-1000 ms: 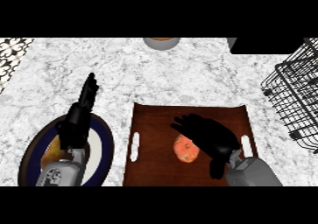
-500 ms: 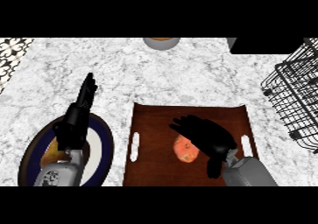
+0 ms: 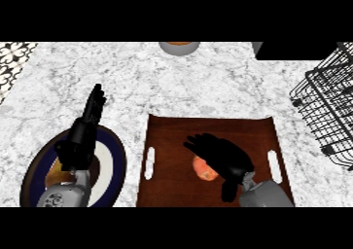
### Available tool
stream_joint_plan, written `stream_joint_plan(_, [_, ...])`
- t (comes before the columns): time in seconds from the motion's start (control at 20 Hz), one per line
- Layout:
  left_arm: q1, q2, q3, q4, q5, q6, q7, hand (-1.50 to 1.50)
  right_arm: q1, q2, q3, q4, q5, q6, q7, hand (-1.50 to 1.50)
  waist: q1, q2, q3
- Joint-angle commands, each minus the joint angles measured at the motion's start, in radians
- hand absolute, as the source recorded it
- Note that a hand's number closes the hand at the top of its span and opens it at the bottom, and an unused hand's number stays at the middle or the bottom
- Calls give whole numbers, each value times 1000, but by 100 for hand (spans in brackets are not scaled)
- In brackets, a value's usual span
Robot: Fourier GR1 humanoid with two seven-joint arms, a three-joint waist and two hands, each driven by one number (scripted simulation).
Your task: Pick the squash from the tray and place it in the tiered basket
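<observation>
An orange-pink squash [image 3: 202, 168] lies on a dark brown wooden tray [image 3: 207, 131], the right hand [image 3: 220, 154] curled over it. The left hand [image 3: 84, 131], fingers straight, rests above a dark-rimmed round plate [image 3: 115, 160]; a black wire tiered basket [image 3: 333, 107] stands well apart.

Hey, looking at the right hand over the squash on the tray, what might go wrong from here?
1. The right hand covers the upper right part of the squash, so whether its fingers have closed on it can't be seen; lifting now may leave it behind.
2. The squash looks rounded, so it might roll across the tray if nudged.
3. The tiered basket sits far to the right; carrying across could catch its wire rim.
</observation>
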Motion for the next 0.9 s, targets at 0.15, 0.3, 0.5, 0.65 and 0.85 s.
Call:
stream_joint_plan(0.15, [1,10,22,44,14,-19,-31,0,-32,52,45,87,22,-186,14,150,2,1,0])
stream_joint_plan(0.3, [-39,6,22,44,9,-11,1,0,-40,40,63,127,117,-317,-55,150,2,2,0])
stream_joint_plan(0.5, [-20,-24,-39,100,-19,62,-67,0,-45,29,13,175,115,-373,-90,150,-1,1,0])
stream_joint_plan(0.65, [14,-14,-3,36,-4,17,-28,0,102,-191,-77,45,146,-286,-11,150,-25,-3,-1])
stream_joint_plan(0.85, [26,10,29,8,8,18,-18,0,241,-420,-226,37,172,-316,13,150,-62,-9,-1])
